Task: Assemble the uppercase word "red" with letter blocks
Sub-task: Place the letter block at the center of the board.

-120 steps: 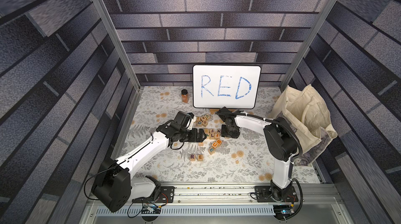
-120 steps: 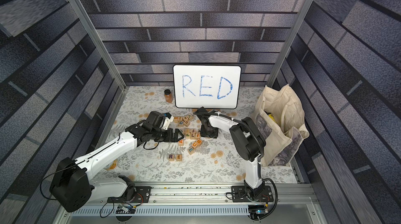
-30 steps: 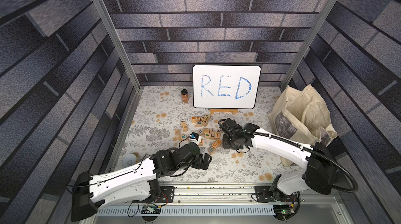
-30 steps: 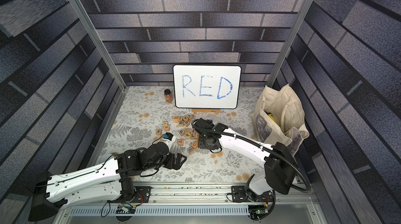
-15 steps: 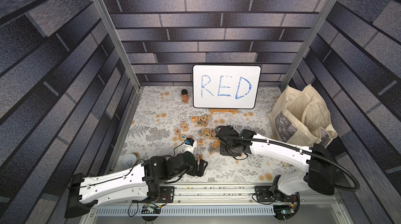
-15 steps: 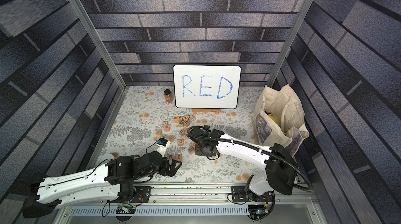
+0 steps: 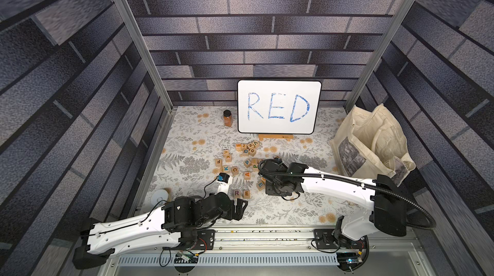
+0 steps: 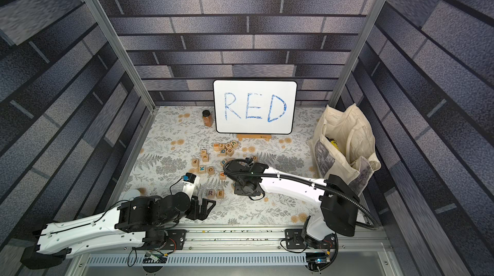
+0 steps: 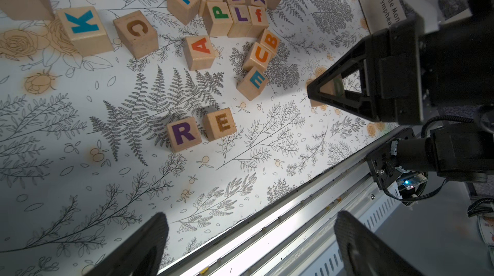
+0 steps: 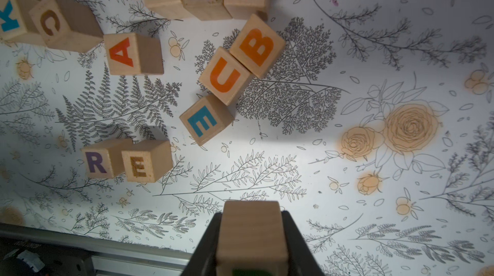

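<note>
Letter blocks check-in: the right pincer (image 10: 251, 237) was clenched on a pale wooden cube with a green letter (image 10: 251, 221), one finger flat against each side. Through the finger frame in the left wrist view that letter looked like a D, but it was blurry. The cube was hanging well clear of the white flower-print table cover (image 10: 374, 47).

The pale wooden cube with a purple R (image 7: 236, 193) and the pale wooden cube with an orange-brown E (image 7: 246, 194) sat side by side, a small gap between them, reading RE. They were near the right pincer, off to its left, with bare cover between the E and the held cube. The pale wooden cube with a teal E (image 10: 204, 122) lay closer to that pincer, also on its left, right up against an orange U cube (image 10: 224, 76).

The left pincer (image 9: 250, 223) was released wide with nothing in it. The RE pair lay a little way ahead of its fingertips, slightly to its right.
</note>
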### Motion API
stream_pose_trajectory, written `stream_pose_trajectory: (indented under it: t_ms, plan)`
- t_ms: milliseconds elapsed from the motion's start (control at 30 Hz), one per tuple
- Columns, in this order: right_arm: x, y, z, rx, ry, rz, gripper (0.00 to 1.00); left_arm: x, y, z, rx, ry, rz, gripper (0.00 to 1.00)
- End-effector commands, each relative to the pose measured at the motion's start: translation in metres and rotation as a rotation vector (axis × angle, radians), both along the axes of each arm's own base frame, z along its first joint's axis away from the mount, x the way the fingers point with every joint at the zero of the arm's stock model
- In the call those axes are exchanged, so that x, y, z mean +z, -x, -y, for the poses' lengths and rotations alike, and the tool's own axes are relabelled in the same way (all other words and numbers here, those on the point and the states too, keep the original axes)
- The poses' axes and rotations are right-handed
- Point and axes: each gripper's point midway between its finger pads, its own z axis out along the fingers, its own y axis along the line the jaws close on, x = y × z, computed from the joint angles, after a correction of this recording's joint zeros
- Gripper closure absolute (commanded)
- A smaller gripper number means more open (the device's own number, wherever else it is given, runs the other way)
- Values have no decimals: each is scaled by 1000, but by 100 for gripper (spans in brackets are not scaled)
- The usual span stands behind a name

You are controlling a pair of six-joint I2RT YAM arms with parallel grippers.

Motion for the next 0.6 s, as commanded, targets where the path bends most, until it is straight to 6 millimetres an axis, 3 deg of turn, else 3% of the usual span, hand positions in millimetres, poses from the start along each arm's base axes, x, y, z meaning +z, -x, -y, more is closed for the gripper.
stream_pose_trajectory:
  t_ms: [0, 300, 567]
  plan:
    - [1, 3, -14, -6, -8, -13, 86, -13, 0, -17, 31, -62, 0, 0]
    - [-11, 10, -44, 56, -4, -42, 86, -19, -1, -39, 70, -81, 9, 0]
    - [-23, 15, -55, 75, -1, -66, 86, -23, -1, -54, 95, -86, -3, 0]
